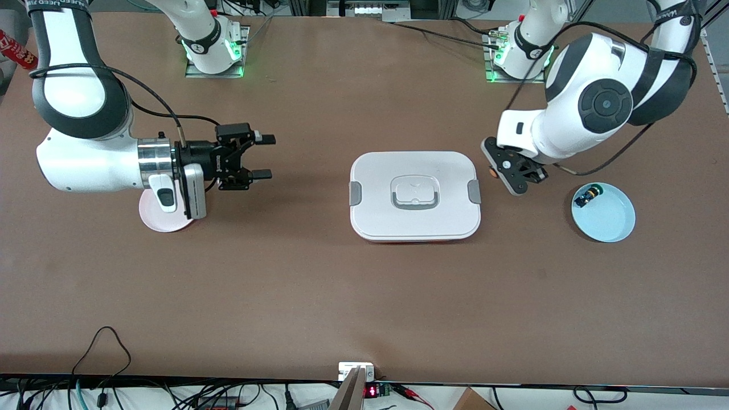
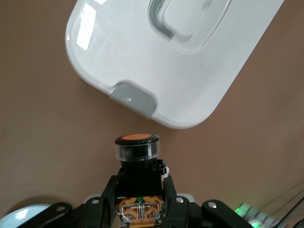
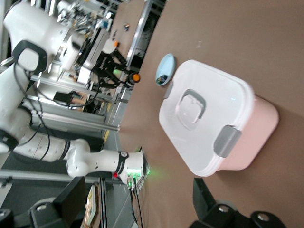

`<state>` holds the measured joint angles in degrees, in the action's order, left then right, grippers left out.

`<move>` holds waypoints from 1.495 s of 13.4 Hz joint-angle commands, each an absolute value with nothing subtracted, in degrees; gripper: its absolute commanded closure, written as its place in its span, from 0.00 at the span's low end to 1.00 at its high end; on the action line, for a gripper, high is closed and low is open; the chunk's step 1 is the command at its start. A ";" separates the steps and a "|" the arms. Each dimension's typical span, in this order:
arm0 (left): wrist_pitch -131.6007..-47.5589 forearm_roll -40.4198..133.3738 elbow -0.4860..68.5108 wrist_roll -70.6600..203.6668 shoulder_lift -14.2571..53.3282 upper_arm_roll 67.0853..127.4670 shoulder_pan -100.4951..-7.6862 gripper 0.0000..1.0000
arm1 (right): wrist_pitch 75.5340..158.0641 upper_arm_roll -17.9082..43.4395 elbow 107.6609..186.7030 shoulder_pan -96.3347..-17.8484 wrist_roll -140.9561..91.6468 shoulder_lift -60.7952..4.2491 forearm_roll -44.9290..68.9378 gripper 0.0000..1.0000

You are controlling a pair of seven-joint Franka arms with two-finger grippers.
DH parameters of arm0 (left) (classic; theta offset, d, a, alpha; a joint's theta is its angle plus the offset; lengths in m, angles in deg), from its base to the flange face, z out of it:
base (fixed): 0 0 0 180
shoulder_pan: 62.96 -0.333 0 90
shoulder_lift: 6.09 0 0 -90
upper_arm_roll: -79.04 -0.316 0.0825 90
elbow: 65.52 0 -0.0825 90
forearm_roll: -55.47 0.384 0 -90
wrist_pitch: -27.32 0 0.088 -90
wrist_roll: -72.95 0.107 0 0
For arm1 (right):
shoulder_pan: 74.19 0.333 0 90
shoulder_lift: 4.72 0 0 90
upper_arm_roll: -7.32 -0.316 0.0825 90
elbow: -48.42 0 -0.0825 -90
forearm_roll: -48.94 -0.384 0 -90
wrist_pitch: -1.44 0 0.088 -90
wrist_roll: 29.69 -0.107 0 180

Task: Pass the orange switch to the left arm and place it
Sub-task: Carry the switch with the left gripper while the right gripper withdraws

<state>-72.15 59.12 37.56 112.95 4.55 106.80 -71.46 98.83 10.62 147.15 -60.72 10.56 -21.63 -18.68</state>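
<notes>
A: Box (image 1: 414, 195) is sitting mid-table, lid on, grey clips at both ends. Left arm is reaching in from its base, forearm bent low, wrist turned toward the box.

B: And its hand?

A: Left gripper (image 1: 494, 172) is hanging over bare table just beside the box's clip at the left arm's end, fingers clamped on the orange switch (image 2: 137, 152). The orange cap is pointing at the box, clear of the fingertips.

B: The other arm?

A: Right arm is waiting, forearm level, over the pink plate (image 1: 162, 213). Right gripper (image 1: 263, 156) is aiming at the box, well apart from it, fingers spread wide, holding nothing.

B: Anything smaller?

A: Blue plate (image 1: 608, 219) at the left arm's end is carrying a small black switch (image 1: 588, 197).
</notes>
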 commanded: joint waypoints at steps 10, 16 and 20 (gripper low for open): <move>-92.17 79.11 41.34 156.94 17.55 107.25 -95.19 0.71 | 93.66 10.83 142.65 -60.57 -32.22 -20.37 17.42 0.00; -104.24 83.15 45.74 161.55 23.69 107.08 -103.56 0.71 | 86.35 10.83 138.61 -61.09 -32.41 -18.61 46.44 0.00; -108.47 86.32 45.66 163.04 27.49 107.25 -106.29 0.71 | 88.78 10.83 133.96 -66.33 -31.45 -17.29 54.21 0.00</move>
<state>-107.53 84.84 46.26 161.85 26.60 106.10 -105.34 87.66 11.13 136.94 -61.98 -31.66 -17.88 52.27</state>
